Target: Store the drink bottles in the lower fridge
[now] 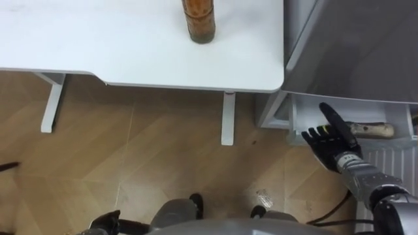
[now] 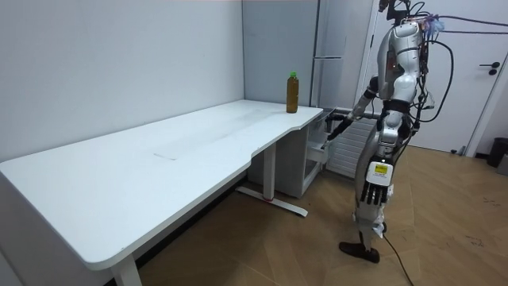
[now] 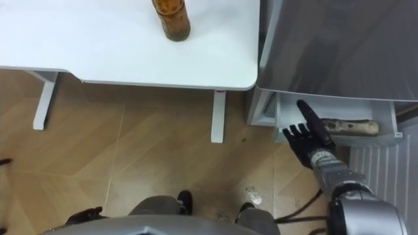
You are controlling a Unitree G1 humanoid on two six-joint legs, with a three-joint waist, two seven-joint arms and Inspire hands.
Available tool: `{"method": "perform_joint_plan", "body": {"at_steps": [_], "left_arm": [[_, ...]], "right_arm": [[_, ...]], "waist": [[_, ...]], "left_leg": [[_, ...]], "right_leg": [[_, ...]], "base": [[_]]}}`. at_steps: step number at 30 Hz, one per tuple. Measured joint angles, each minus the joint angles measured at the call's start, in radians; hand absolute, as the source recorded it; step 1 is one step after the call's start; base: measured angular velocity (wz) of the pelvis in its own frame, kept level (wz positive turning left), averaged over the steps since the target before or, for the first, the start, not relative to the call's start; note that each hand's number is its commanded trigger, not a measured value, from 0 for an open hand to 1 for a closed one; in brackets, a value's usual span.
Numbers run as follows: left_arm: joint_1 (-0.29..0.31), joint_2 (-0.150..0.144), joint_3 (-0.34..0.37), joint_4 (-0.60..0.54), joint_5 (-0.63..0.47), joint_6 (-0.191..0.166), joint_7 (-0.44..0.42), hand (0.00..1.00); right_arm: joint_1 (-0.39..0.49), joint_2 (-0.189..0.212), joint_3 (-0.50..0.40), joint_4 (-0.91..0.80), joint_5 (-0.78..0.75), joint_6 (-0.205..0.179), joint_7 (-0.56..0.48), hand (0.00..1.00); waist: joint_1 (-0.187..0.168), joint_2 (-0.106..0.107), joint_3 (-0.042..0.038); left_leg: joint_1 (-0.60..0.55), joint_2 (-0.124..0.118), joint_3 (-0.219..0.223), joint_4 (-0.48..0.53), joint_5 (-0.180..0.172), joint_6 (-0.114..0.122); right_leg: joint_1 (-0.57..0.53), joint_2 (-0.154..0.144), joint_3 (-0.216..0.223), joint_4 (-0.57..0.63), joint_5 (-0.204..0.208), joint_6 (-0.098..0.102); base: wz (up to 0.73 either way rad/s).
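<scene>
A brown drink bottle [image 1: 198,19] with a green cap [image 2: 292,73] stands upright near the white table's [image 1: 98,46] right end. A second bottle [image 1: 369,129] lies on its side in the open lower fridge compartment [image 1: 289,117], under the grey fridge door [image 1: 353,46]. My right hand [image 1: 334,145] hovers just left of that lying bottle, in front of the compartment. It holds nothing, its thumb stretched out and its fingers relaxed. My left hand [image 1: 104,223] is a dark shape low at the lower left. I stand facing the fridge beside the table's end [image 2: 313,111].
The table's white legs [image 1: 227,117] stand on the wooden floor to the left of the fridge. A white ribbed panel [image 1: 385,160] lies right of the open compartment. A white door [image 2: 488,79] is behind me in the room view.
</scene>
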State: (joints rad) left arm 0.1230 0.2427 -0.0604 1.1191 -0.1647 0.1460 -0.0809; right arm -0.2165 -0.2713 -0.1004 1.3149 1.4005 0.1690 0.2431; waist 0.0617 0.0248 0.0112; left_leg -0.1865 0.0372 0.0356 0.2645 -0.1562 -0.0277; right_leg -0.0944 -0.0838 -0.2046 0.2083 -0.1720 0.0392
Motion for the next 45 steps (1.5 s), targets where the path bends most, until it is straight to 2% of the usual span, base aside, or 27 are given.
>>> {"method": "perform_joint_plan", "body": {"at_steps": [4, 6, 9, 12, 14, 16, 19, 27, 30, 32, 36, 40, 45], "left_arm": [[0.031, -0.006, 0.005, 0.001, -0.006, -0.032, 0.026, 0.0], [0.042, -0.021, 0.029, -0.001, -0.015, -0.048, 0.042, 0.0], [0.049, -0.039, 0.035, 0.001, -0.051, -0.066, 0.063, 0.0], [0.05, -0.041, 0.055, 0.002, -0.06, -0.075, 0.078, 0.0], [0.057, -0.046, 0.078, -0.001, -0.059, -0.093, 0.093, 0.0], [0.058, -0.056, 0.103, -0.001, -0.06, -0.095, 0.102, 0.0], [0.059, -0.076, 0.136, 0.001, -0.06, -0.093, 0.12, 0.0], [0.061, -0.077, 0.14, 0.003, -0.057, -0.086, 0.144, 0.0], [0.065, -0.08, 0.14, 0.001, -0.058, -0.084, 0.156, 0.0], [0.066, -0.082, 0.14, 0.01, -0.054, -0.084, 0.161, 0.0], [0.071, -0.084, 0.159, 0.034, -0.017, -0.082, 0.159, 0.0], [0.083, -0.083, 0.204, 0.038, -0.018, -0.074, 0.165, 0.0], [0.088, -0.085, 0.261, 0.023, -0.043, -0.043, 0.221, 0.0]], "right_arm": [[0.075, 0.041, 0.001, 0.008, -0.064, -0.008, 0.001, 0.0], [0.126, 0.048, 0.011, 0.012, -0.108, -0.016, 0.001, 0.0], [0.163, 0.068, 0.027, 0.012, -0.167, -0.044, -0.005, 0.0], [0.188, 0.076, 0.054, 0.012, -0.238, -0.048, -0.018, 0.0], [0.21, 0.076, 0.058, 0.013, -0.33, -0.049, -0.034, 0.0], [0.216, 0.076, 0.059, 0.014, -0.411, -0.057, -0.048, 0.0], [0.231, 0.077, 0.063, 0.014, -0.517, -0.058, -0.06, 0.0], [0.282, 0.084, 0.079, 0.028, -0.593, -0.058, -0.089, 0.0], [0.294, 0.09, 0.08, 0.037, -0.679, -0.056, -0.091, 0.0], [0.292, 0.097, 0.081, 0.041, -0.8, -0.055, -0.098, 0.0], [0.286, 0.098, 0.081, 0.043, -0.897, -0.063, -0.099, 0.0], [0.282, 0.099, 0.1, 0.042, -0.93, -0.058, -0.098, 0.0], [0.28, 0.099, 0.098, 0.042, -0.944, -0.053, -0.104, 0.0]], "waist": [[-0.006, -0.012, -0.0022], [-0.005, -0.019, -0.007], [-0.003, -0.027, -0.007], [-0.003, -0.035, -0.0023], [-0.005, -0.042, -0.0036], [-0.005, -0.046, -0.0037], [-0.005, -0.046, -0.0048], [-0.01, -0.048, -0.0048], [-0.014, -0.048, -0.0055], [-0.019, -0.053, -0.0016], [-0.029, -0.054, 0.0019], [-0.027, -0.057, -0.0059], [-0.03, -0.057, -0.0069]], "left_leg": [[0.059, -0.003, 0.003, -0.032, 0.0, 0.0], [0.084, -0.005, 0.006, -0.045, 0.0, 0.0], [0.099, -0.004, 0.015, -0.058, 0.0, -0.001], [0.124, -0.005, 0.018, -0.067, 0.0, -0.001], [0.148, -0.007, 0.018, -0.075, -0.003, -0.003], [0.161, -0.007, 0.023, -0.084, -0.003, -0.003], [0.174, -0.007, 0.032, -0.092, -0.003, -0.003], [0.192, -0.007, 0.035, -0.099, -0.003, -0.004], [0.2, -0.007, 0.034, -0.095, -0.007, -0.004], [0.207, -0.007, 0.033, -0.091, -0.01, -0.004], [0.208, -0.006, 0.035, -0.067, -0.029, -0.001], [0.213, -0.007, 0.036, -0.064, -0.038, 0.001], [0.217, -0.008, 0.028, -0.064, -0.039, 0.0]], "right_leg": [[0.052, 0.001, 0.002, -0.029, 0.001, 0.002], [0.075, 0.001, 0.005, -0.041, 0.001, 0.005], [0.081, 0.0, 0.014, -0.042, 0.0, 0.006], [0.1, 0.0, 0.017, -0.046, 0.0, 0.006], [0.125, 0.0, 0.016, -0.06, -0.001, 0.008], [0.132, 0.0, 0.023, -0.06, -0.001, 0.009], [0.137, 0.0, 0.031, -0.059, -0.001, 0.009], [0.156, 0.001, 0.031, -0.067, -0.002, 0.01], [0.171, 0.001, 0.03, -0.069, -0.003, 0.011], [0.18, 0.001, 0.03, -0.069, -0.003, 0.011], [0.192, -0.001, 0.03, -0.07, -0.006, 0.016], [0.198, -0.002, 0.032, -0.07, -0.008, 0.019], [0.21, -0.002, 0.022, -0.072, -0.008, 0.019]], "base": [[0.0], [0.0], [-0.09], [-0.04], [0.0], [-0.08], [-0.09], [-0.01], [0.0], [0.0], [0.0], [0.0], [0.05]]}}
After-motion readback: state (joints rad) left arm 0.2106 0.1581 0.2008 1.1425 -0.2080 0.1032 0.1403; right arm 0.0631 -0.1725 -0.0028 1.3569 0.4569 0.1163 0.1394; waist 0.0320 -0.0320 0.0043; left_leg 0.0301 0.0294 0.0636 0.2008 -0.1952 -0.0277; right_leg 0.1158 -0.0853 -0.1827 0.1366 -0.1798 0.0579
